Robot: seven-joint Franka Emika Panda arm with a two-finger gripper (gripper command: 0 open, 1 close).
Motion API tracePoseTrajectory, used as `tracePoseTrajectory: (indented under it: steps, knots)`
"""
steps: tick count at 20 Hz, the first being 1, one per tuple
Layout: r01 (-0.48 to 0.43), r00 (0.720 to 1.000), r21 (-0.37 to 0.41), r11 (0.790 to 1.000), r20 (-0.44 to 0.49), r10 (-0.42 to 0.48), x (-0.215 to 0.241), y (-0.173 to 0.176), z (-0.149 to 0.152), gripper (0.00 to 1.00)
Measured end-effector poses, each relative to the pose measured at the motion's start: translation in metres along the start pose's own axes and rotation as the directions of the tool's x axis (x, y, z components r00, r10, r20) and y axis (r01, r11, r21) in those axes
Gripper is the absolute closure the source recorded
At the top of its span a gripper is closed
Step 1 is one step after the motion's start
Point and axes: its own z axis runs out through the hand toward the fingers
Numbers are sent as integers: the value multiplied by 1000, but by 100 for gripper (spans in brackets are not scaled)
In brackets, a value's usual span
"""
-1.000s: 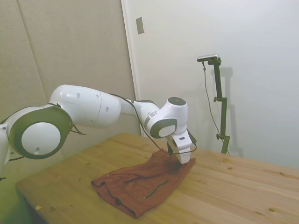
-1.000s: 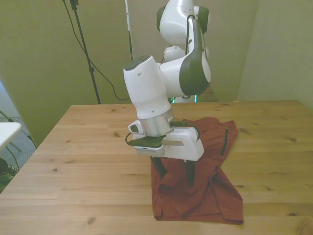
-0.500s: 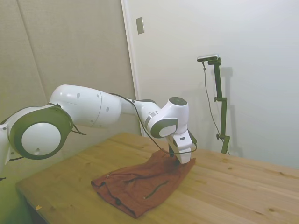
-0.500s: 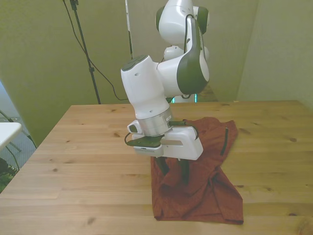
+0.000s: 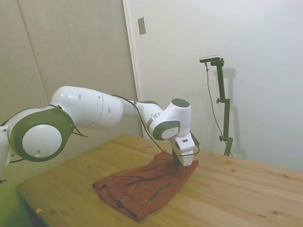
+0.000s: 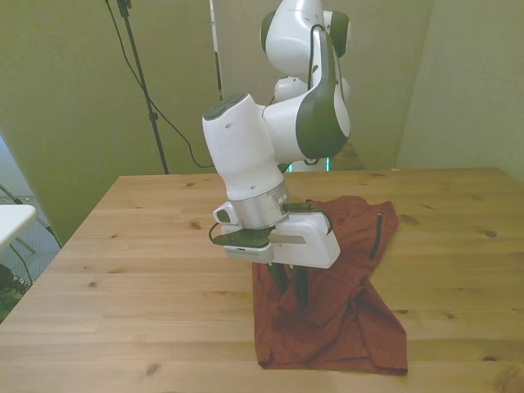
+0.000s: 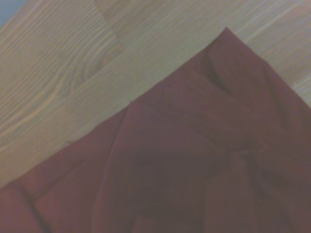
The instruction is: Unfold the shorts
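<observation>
Black fingers of my gripper (image 6: 291, 281) stand nearly together, pinching a raised fold of the shorts (image 6: 336, 286), tips down in the cloth. Rust-red shorts lie crumpled on the wooden table (image 6: 147, 270), toward the front view's right of centre, near edge close to the table's near edge. A dark drawstring cord (image 6: 377, 235) runs along their far right side.

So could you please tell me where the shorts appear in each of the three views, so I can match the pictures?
Side view: the shorts lie on the table, lower middle, under the pincer.
Front view: lower middle, running toward the front view's right, below the pincer.
Wrist view: the cloth fills the lower part, one corner pointing onto bare wood.
Shared landmark: the cloth's edge against the wood grain.
</observation>
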Motion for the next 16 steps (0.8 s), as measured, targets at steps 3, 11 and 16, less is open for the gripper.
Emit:
tracePoseTrajectory:
  steps: [3, 11, 16]
  knots:
    - [12, 1000, 28, 1000, 15, -13, -14, -8, -14, 100]
    - [114, 992, 53, 992, 52, -116, -97, -37, -30, 100]
    - [165, 984, 66, 984, 56, -169, -159, -66, -23, 100]
